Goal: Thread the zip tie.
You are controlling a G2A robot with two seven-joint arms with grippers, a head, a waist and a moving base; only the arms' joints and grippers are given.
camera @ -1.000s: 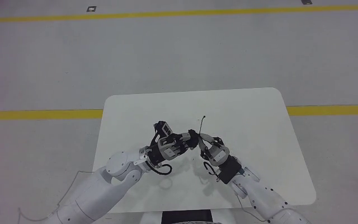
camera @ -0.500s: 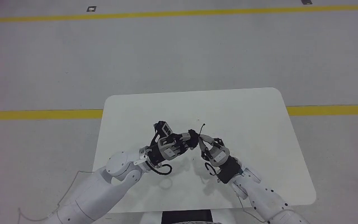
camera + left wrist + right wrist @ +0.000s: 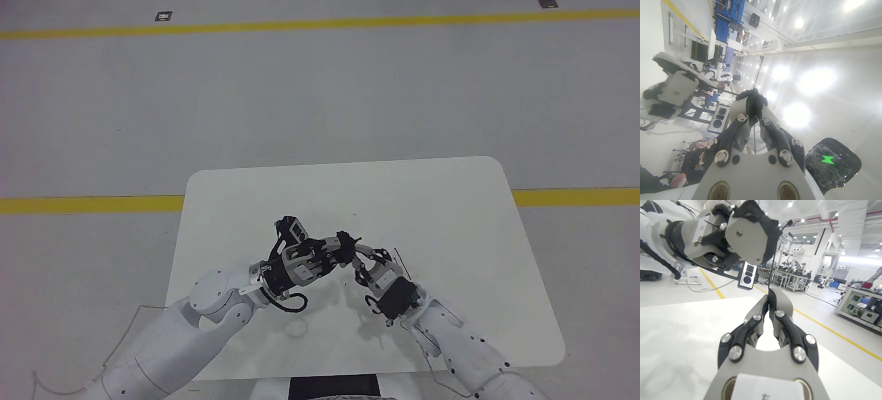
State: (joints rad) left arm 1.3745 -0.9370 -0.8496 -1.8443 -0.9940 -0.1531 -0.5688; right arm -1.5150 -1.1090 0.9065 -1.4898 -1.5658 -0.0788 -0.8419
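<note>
Both arms meet low-centre on the table (image 3: 450,200), tips almost touching.

Left gripper (image 3: 342,248) comes in from the lower left. Its wrist view (image 3: 753,100) shows the black-padded fingers pinched together on the tie (image 3: 754,136), which is a thin black strap running back between the fingers toward the palm.

Right gripper (image 3: 366,258) comes in from the lower right, just beside the left one. Its wrist view (image 3: 769,298) shows the jaws closed flat on the same tie (image 3: 771,272), with no gap visible.

Tie location: off the table, in the air and spanning the short gap between the two grippers. In the right wrist view the strap runs taut from the right jaws to the left gripper (image 3: 770,234), and a short curved end with a small blob tip (image 3: 790,222) sticks out past the left fingers.

From the top, a thin dark line (image 3: 399,264) sits just right of the right gripper. I can't tell whether it's part of the tie, or whether the tail is through the head.
</note>
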